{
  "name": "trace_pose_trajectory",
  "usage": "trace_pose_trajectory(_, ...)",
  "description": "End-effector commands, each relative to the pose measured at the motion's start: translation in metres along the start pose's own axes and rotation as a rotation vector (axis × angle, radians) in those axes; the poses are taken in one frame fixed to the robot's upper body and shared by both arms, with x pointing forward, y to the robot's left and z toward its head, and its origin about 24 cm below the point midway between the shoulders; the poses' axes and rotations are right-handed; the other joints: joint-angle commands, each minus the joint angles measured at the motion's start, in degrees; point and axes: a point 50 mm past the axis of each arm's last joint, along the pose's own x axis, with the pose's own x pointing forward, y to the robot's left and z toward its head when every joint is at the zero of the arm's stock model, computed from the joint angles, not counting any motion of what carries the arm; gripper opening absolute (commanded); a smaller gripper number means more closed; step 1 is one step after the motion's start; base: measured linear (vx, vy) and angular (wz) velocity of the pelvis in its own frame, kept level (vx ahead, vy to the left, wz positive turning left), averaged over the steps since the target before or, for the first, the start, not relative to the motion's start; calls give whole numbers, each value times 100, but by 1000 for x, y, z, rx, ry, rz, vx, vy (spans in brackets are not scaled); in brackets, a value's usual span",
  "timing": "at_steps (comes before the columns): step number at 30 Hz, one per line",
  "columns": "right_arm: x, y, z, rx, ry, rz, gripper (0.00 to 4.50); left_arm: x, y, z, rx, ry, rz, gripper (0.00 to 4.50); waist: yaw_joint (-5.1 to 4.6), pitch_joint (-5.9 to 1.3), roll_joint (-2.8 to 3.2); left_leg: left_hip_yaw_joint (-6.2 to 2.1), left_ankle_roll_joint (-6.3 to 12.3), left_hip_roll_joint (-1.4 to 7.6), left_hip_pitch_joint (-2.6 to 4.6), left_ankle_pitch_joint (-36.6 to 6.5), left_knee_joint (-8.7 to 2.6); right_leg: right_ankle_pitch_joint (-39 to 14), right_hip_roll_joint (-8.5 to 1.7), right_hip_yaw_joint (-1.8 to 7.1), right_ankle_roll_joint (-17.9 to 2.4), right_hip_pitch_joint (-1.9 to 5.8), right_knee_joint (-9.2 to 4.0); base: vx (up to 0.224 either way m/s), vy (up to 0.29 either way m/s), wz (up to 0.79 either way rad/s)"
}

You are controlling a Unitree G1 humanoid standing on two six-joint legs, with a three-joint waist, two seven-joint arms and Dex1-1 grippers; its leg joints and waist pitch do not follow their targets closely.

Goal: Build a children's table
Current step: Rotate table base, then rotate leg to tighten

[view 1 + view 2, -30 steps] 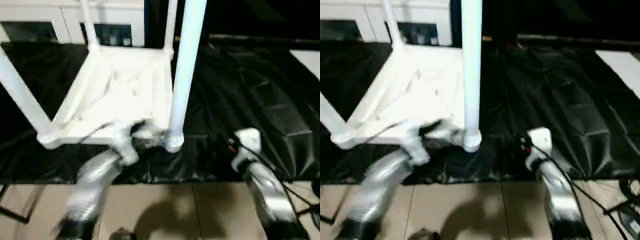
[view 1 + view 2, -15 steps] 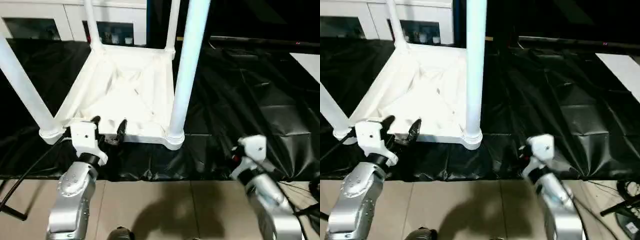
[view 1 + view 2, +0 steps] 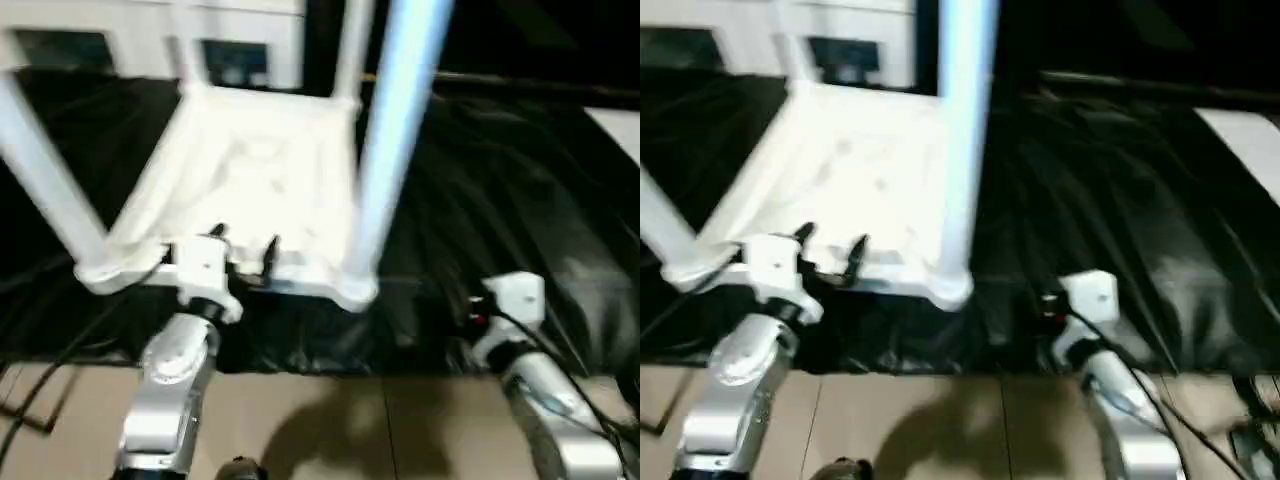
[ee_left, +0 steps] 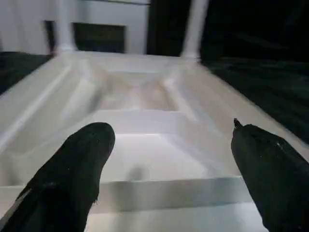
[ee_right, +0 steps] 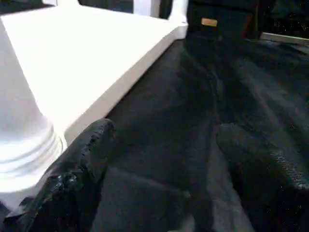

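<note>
The children's table (image 3: 250, 190) lay upside down with legs up for assembly; left hand (image 3: 243, 251) and right hand (image 5: 159, 179) were released, grasping nothing.

White table top (image 5: 82, 53) on black sheet (image 5: 217, 96), leg base (image 5: 21, 140) close by, right gripper (image 5: 164, 159) jaws apart

A white plastic children's table (image 3: 255, 185) lies upside down on black sheeting, its ribbed underside facing up, with four long white tapered legs (image 3: 395, 150) standing upright from its round corner sockets.
</note>
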Motion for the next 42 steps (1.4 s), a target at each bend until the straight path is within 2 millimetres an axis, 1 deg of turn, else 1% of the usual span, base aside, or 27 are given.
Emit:
trace_pose_trajectory(1, -5, -6, 0, -11, 12, -37, 381, 1, -5, 0, -9, 6, -10, 445, -81, -283, 64, -122, 233, 365, 321, -2784, -510, -1451, -138, 233, -1049, 10, -298, 113, 5, 12)
trace_pose_trajectory(2, -5, -6, 0, -12, 13, -37, 381, 1, -6, 0, -9, 5, -12, 445, -68, -299, 64, -85, 350, 330, 267, -2489, -490, -1127, -141, 258, -1126, 69, -265, 125, 4, 2)
trace_pose_trajectory(3, -5, -7, 0, -15, 14, -37, 381, 1, -7, 0, -10, 4, -16, 445, -48, -372, 41, -24, 668, 235, 122, -1564, -391, -404, -147, 273, -1166, 259, -186, 125, 4, 2)
trace_pose_trajectory(4, -5, -8, 0, -20, 14, -40, 381, 1, -8, 0, -13, 3, -24, 445, -39, -412, 32, 17, 1009, 141, 63, -726, -279, 203, -125, 268, -1160, 333, -123, 122, 5, -1)
trace_pose_trajectory(9, -6, -3, 0, -49, 21, 12, 381, -3, -4, 0, -17, 8, -8, 445, -47, -434, 44, -26, 1791, 9, 30, 624, -49, 966, 6, 202, -1108, 435, 29, 110, -7, 3)
trace_pose_trajectory(10, -6, -2, 0, -80, 27, 21, 381, -4, -3, 0, -22, 8, -1, 445, 19, -365, -67, -138, 2218, -198, -353, 877, 101, 1209, -36, 37, -838, 674, -61, 68, -14, 9)
trace_pose_trajectory(11, -6, -2, 0, -82, 27, 21, 381, -4, -3, 0, -22, 8, -1, 445, 32, -375, 72, -146, 2280, -219, -405, 889, 120, 1142, -146, -29, -628, 771, -132, 60, -9, 37)
trace_pose_trajectory(12, -6, -2, 0, -89, 29, 20, 381, -4, -1, 0, -24, 10, 8, 445, 13, -343, 109, -268, 2434, -244, -493, 928, 204, 992, -240, -199, -196, 867, -202, 60, -9, 37)
trace_pose_trajectory(13, -5, -4, -1, -41, 36, -5, 381, -5, 0, 0, -25, 11, 12, 445, 11, -328, 140, -334, 2409, -236, -374, 961, 185, 797, -194, -279, -103, 836, -229, 81, -9, 64)
trace_pose_trajectory(14, -5, -6, -1, -33, 39, -15, 381, -6, 1, 0, -23, 13, 19, 445, -193, -364, 298, -565, 2388, 153, 397, 961, 83, -14, 121, -272, -289, 316, 105, 155, -88, 38)
trace_pose_trajectory(15, -4, -7, -1, -35, 41, -18, 381, -7, 1, 0, -22, 11, 22, 445, -351, -340, 198, -1120, 2936, 670, 901, 896, -72, -1052, 170, -112, -474, -263, 643, 155, -88, 38)
trace_pose_trajectory(16, -4, -8, 0, -44, 40, -16, 381, -7, 2, 0, -25, 11, 25, 445, -317, -296, 159, -1212, 3334, 804, 929, 1297, -32, -1141, 61, 141, -287, -567, 913, 122, -119, 4)
trace_pose_trajectory(17, -4, -8, -1, -53, 39, -14, 381, -8, 2, 0, -25, 12, 28, 445, -274, -281, 124, -1149, 3340, 810, 884, 1309, -3, -1014, 6, 262, -172, -663, 963, 10, -87, 7)
trace_pose_trajectory(18, -4, -8, -1, -53, 39, -13, 381, -8, 3, 0, -26, 12, 29, 445, -191, -164, 14, -813, 2899, 625, 620, 585, -42, -514, -125, 498, -188, -596, 720, 10, -87, 7)
trace_pose_trajectory(19, -4, -8, -1, -52, 37, -11, 381, -8, 3, 0, -27, 10, 28, 445, -174, -147, -113, -608, 2470, 338, 441, 32, 7, -253, -198, 635, -226, -418, 356, -12, -115, 12)
trace_pose_trajectory(20, -4, -8, 0, -51, 35, -9, 381, -8, 3, 1, -29, 9, 27, 445, 96, -123, -331, -194, 1721, -386, -73, -671, 485, -1178, -483, 1138, -32, 214, -178, -10, -103, 10)
trace_pose_trajectory(21, -5, -7, 0, -54, 32, -4, 381, -8, 2, 1, -30, 5, 23, 445, 196, -114, -336, -324, 1116, -240, -204, -470, 585, -1769, -790, 1309, -225, 434, -266, -10, -103, 10)
trace_pose_trajectory(22, -5, -7, 0, -56, 31, -1, 381, -7, 2, 2, -31, 6, 17, 445, 213, -115, -285, -368, 686, -201, -211, 173, 280, -1208, -485, 1028, -21, 389, -82, 4, -83, -2)
trace_pose_trajectory(23, -5, -7, 0, -57, 31, -1, 381, -7, 2, 2, -31, 7, 16, 445, 171, -142, -242, -354, 511, -157, -169, 441, 133, -694, -339, 900, 39, 324, -5, 10, -57, -17)
trace_pose_trajectory(24, -4, -6, 0, -62, 32, -4, 381, -7, 2, 3, -38, -4, 1, 445, 77, -185, -93, -400, 255, -4, -91, 434, -73, 489, -142, 669, -2, 170, 128, 10, -57, -17)
trace_pose_trajectory(25, -3, -7, 1, -67, 33, -1, 381, -7, 1, 2, -41, 6, -30, 445, 84, -222, -55, -390, 236, 50, -4, 269, -67, 764, -148, 702, -67, 96, 167, 0, 0, 0)
trace_pose_trajectory(26, -3, -7, 1, -67, 33, -1, 381, -7, 1, 2, -41, 6, -30, 445, 46, -309, -30, -406, 165, 109, 16, 516, -56, 1564, -101, 690, -367, 81, 309, 0, 0, 0)
trace_pose_trajectory(28, -3, -8, 2, -94, 38, 24, 381, -5, -3, 2, -35, 25, -156, 445, 13, -346, -24, -427, 75, 149, 19, 790, -55, 2232, -58, 612, -743, 68, 354, 0, 0, 0)
trace_pose_trajectory(32, -5, -13, 3, -128, 53, 94, 381, -2, -5, 2, -28, 56, -355, 445, 9, -264, 11, -371, 25, 198, 54, -534, -174, 872, -130, 626, -1173, -17, 195, -14, 42, 0)
trace_pose_trajectory(36, -9, -17, 8, -224, 84, 255, 381, 2, -2, -1, 102, 177, -694, 445, 18, -211, -8, -252, 104, 242, 88, -1587, -284, -750, -219, 685, -1218, -105, 60, -42, 18, 2)
trace_pose_trajectory(39, -16, -18, 11, -277, 131, 393, 381, 9, 1, -3, 173, 267, -853, 445, 23, -222, -29, -206, 46, 251, 75, -1671, -305, -1232, -245, 708, -1146, -119, 15, 0, 0, 0)
trace_pose_trajectory(42, -22, -18, 11, -325, 192, 512, 381, 20, 0, -1, 189, 301, -987, 445, 75, -288, 12, -144, 104, 273, 92, -1353, -264, -722, -267, 727, -1271, -135, 64, 0, 0, 0)
